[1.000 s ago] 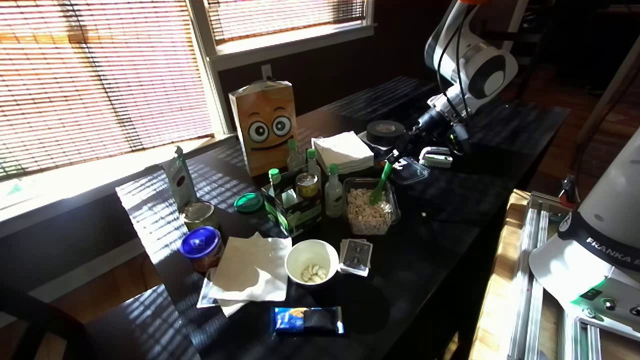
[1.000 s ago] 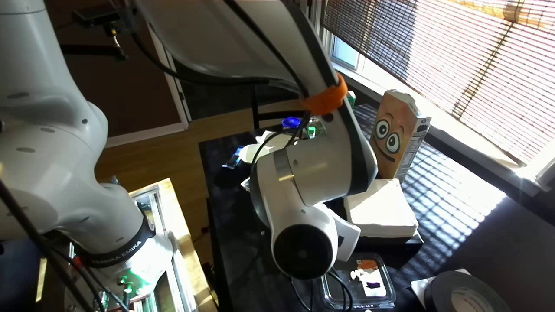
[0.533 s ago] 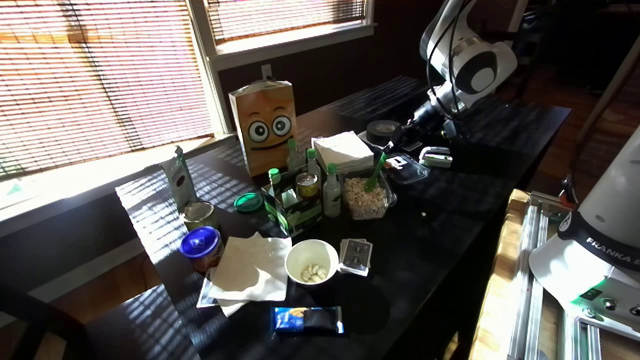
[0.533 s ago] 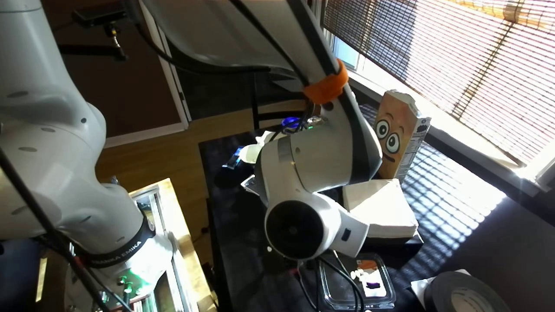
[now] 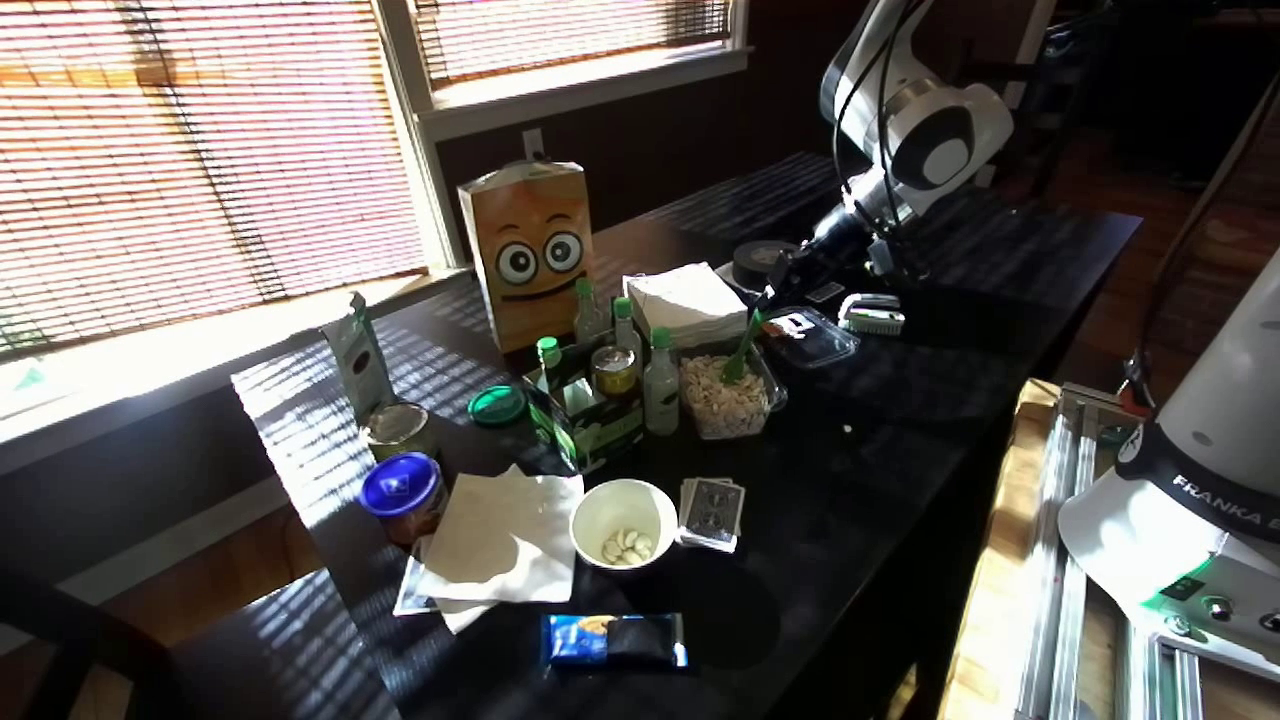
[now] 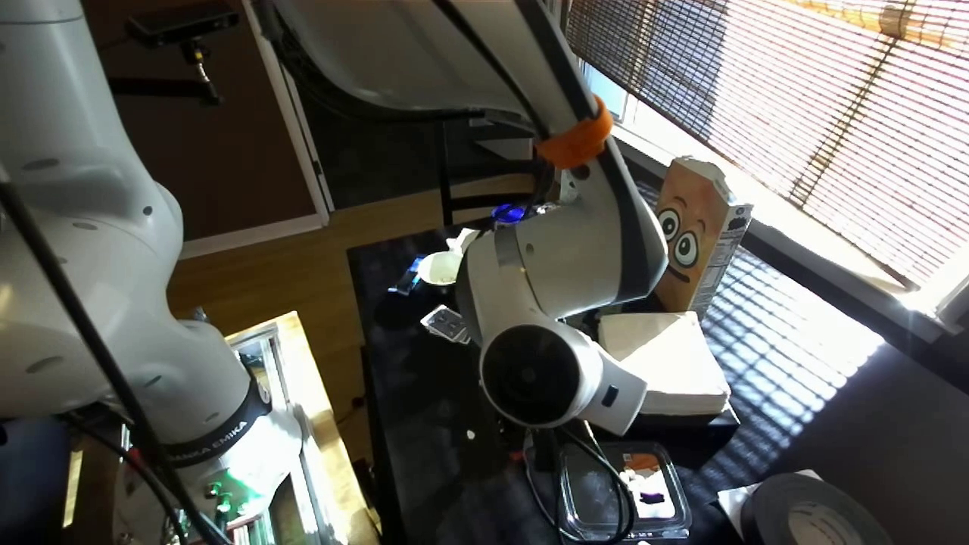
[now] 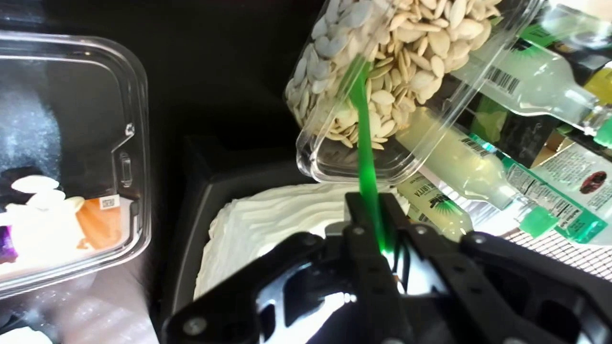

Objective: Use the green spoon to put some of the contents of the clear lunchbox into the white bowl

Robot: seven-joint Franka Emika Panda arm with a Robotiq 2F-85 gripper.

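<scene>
The dark table [image 5: 860, 490], striped in places by sunlight, bore the clear lunchbox [image 7: 330, 162]. Well apart from the lunchbox, in an exterior view, slatted window blinds [image 5: 200, 150] hung along a dark wall [image 5: 640, 150]; wooden floor [image 6: 257, 280] was visible in both exterior views. A green-capped bottle [image 5: 662, 395] stood just beside the lunchbox, and a stack of white napkins [image 5: 690, 300] lay near it on the side toward the blinds. A flat clear plastic tray [image 5: 830, 345] and a roll of black tape [image 5: 765, 262] lay across the lunchbox from the white bowl [image 5: 622, 505]. The bowl stood upright, apart from the lunchbox, cream inside, with a few pale seeds [image 5: 627, 546] at its bottom; a deck of cards [image 5: 712, 512] lay near the lunchbox. The lunchbox was transparent, its walls marked by reflections, and held a mass of flat, oval, off-white seeds [image 7: 430, 38]. The green spoon [image 7: 365, 143] was slender and bright, slanting over the lunchbox's rim with its lower end among the contents; whether it carried any could not be determined. The gripper [image 7: 370, 205], near the lunchbox's rim, was clamped on the spoon's handle, one finger to each side.
</scene>
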